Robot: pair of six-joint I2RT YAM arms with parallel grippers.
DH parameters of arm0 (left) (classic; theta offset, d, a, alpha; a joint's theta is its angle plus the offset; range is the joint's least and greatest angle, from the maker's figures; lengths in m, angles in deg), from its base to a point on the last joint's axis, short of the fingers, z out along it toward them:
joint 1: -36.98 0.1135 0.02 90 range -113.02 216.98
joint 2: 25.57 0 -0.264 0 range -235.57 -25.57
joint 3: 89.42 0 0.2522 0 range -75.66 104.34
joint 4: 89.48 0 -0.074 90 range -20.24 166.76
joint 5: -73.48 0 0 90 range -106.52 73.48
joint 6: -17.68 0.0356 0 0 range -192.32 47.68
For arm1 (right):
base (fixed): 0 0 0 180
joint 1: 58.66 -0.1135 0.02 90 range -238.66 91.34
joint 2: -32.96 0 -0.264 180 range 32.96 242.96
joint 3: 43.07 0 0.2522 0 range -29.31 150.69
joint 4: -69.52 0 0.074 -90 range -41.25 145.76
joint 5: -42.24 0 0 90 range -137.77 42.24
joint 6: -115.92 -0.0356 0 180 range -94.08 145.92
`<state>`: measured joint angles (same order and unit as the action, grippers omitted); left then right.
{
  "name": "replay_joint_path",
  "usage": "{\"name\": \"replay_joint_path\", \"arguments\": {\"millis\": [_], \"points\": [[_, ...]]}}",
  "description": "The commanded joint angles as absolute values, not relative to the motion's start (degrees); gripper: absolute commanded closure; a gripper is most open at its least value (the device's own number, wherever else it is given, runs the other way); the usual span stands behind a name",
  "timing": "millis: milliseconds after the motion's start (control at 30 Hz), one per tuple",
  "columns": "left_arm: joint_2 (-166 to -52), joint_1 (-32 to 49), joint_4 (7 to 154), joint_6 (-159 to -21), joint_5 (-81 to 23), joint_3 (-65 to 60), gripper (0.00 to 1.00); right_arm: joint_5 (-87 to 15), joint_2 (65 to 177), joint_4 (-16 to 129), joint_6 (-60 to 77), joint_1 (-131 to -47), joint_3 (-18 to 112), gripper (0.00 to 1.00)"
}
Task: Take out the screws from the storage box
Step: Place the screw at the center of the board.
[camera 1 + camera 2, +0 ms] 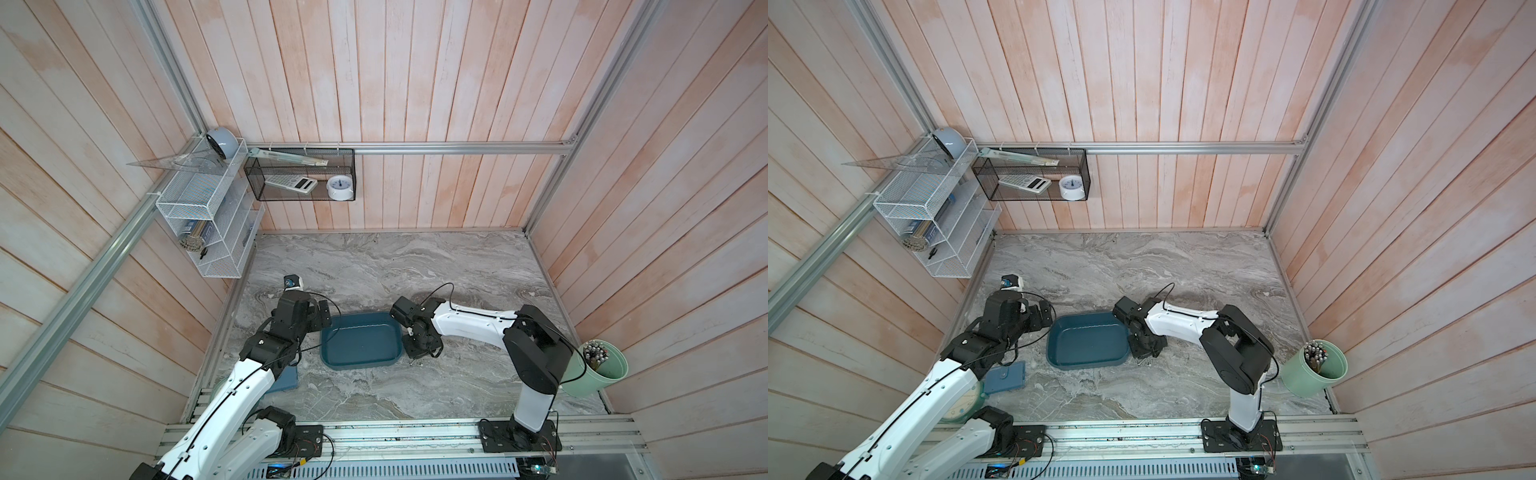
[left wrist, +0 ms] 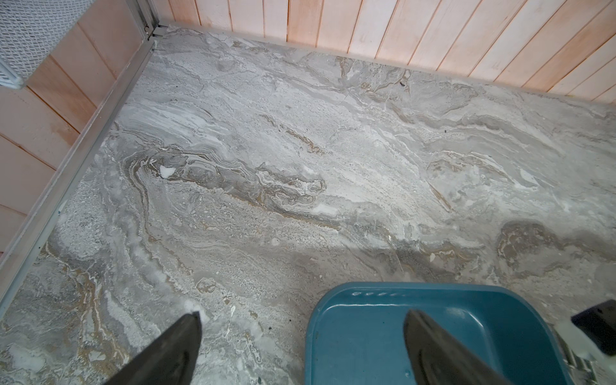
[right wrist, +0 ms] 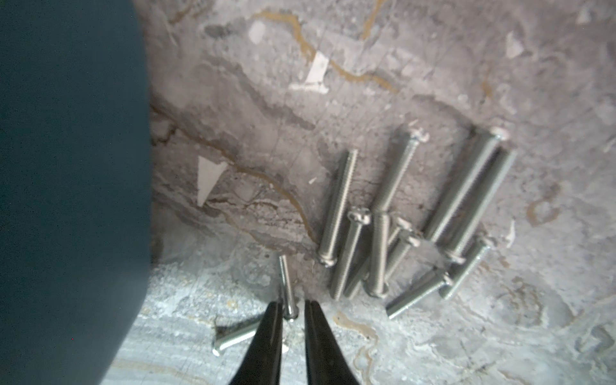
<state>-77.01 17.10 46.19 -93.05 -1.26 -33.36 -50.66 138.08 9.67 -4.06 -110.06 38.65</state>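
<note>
The storage box [image 1: 361, 340] [image 1: 1086, 340] is a shallow teal tray on the marble table, and I see no screws inside it. Its dark wall [image 3: 66, 166] fills one side of the right wrist view. Several silver screws [image 3: 383, 233] lie on the table just beside the box's right end. My right gripper [image 3: 293, 305] points down there, its fingers narrowly open around the head of one screw [image 3: 286, 286] that lies on the marble. Another screw [image 3: 233, 336] lies partly under one finger. My left gripper [image 2: 303, 315] hangs wide open over the box's left corner [image 2: 366, 333], holding nothing.
A pale green cup of long rods [image 1: 598, 370] stands at the right wall. A blue flat case [image 1: 1005, 376] lies under the left arm. A small white and blue camera [image 1: 293, 283] sits on my left wrist. White wire shelves [image 1: 208, 224] and a black mesh basket [image 1: 299, 174] hang on the walls.
</note>
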Motion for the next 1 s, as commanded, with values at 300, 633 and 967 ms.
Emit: {"name": "replay_joint_path", "arguments": {"millis": [300, 633, 967], "points": [[-76.7, 17.3, 46.0, -92.9, -0.5, -32.2, 0.0, -53.7, 127.9, 10.2, -4.7, -108.2, 42.0, 0.66], [-76.6, 17.3, 45.8, -92.9, 0.3, -32.3, 0.0, -44.3, 133.7, 18.2, -5.5, -105.7, 49.0, 0.47], [-76.8, 17.3, 45.9, -92.7, 0.7, -32.3, 0.0, -44.4, 145.9, 13.0, -3.9, -105.7, 56.7, 0.51]]}}
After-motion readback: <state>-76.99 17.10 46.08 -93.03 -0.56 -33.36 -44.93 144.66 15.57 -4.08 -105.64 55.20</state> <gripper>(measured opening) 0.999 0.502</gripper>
